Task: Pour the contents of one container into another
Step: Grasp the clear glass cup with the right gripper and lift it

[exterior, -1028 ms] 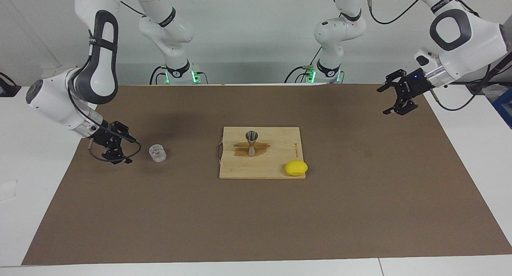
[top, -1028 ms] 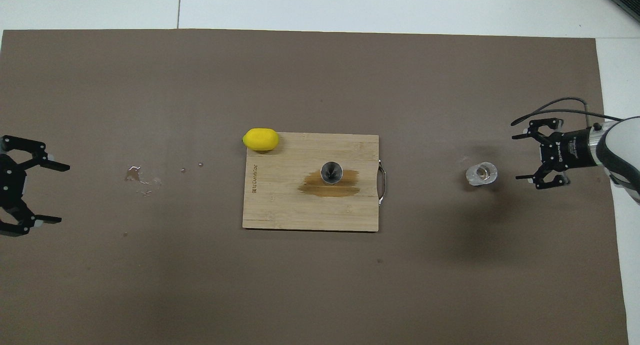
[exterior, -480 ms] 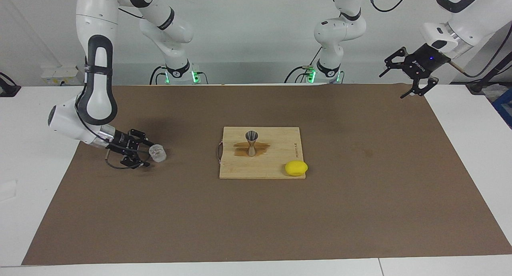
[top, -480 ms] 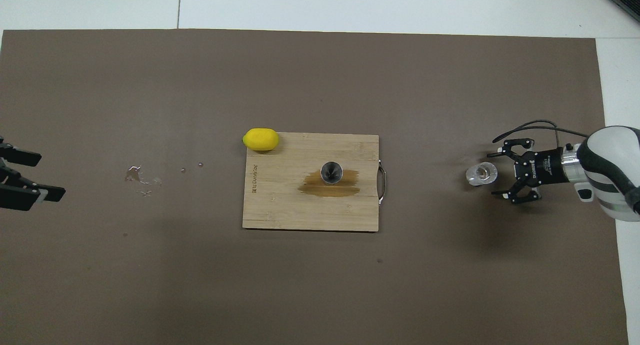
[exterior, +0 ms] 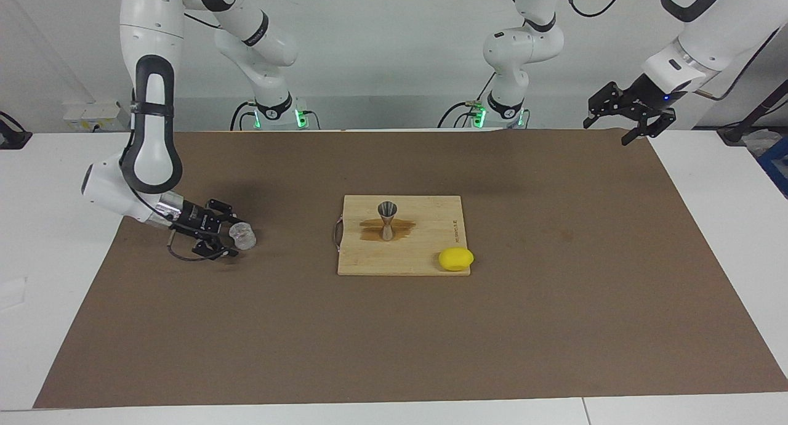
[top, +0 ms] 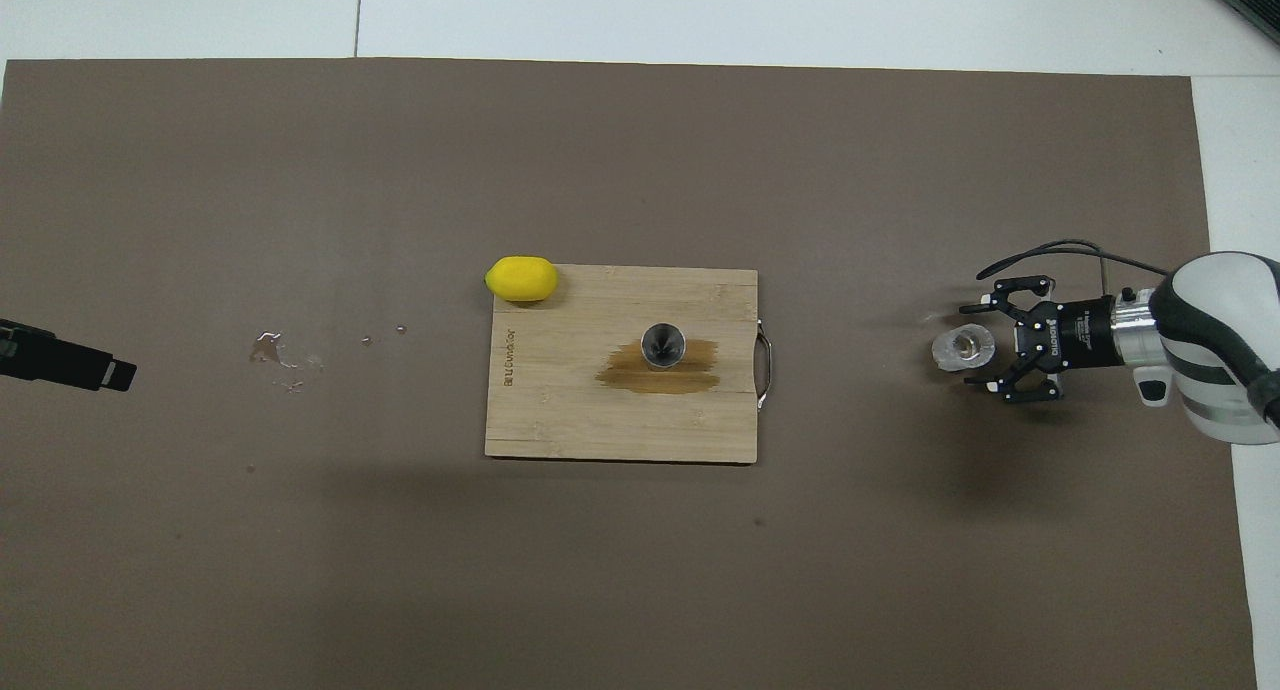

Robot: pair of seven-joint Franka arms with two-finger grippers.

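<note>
The small clear glass cup (exterior: 245, 236) stands on the brown mat toward the right arm's end of the table; it also shows in the overhead view (top: 962, 347). My right gripper (exterior: 231, 238) is low at the mat and open, lying sideways, with its fingertips either side of the cup's edge (top: 988, 346). The silver hourglass jigger (exterior: 387, 218) stands upright on the wooden cutting board (exterior: 431, 228), on a brown wet stain (top: 662, 344). My left gripper (exterior: 623, 122) is open and raised over the middle of the mat's edge at the left arm's end.
A yellow lemon (exterior: 456, 259) lies at the cutting board's corner farther from the robots (top: 521, 278). A few drops of liquid (top: 275, 350) lie on the mat toward the left arm's end. The board (top: 560, 410) has a metal handle facing the cup.
My right gripper has dropped to the mat and slid in to the cup until its fingers flank it. My left gripper has risen and turned.
</note>
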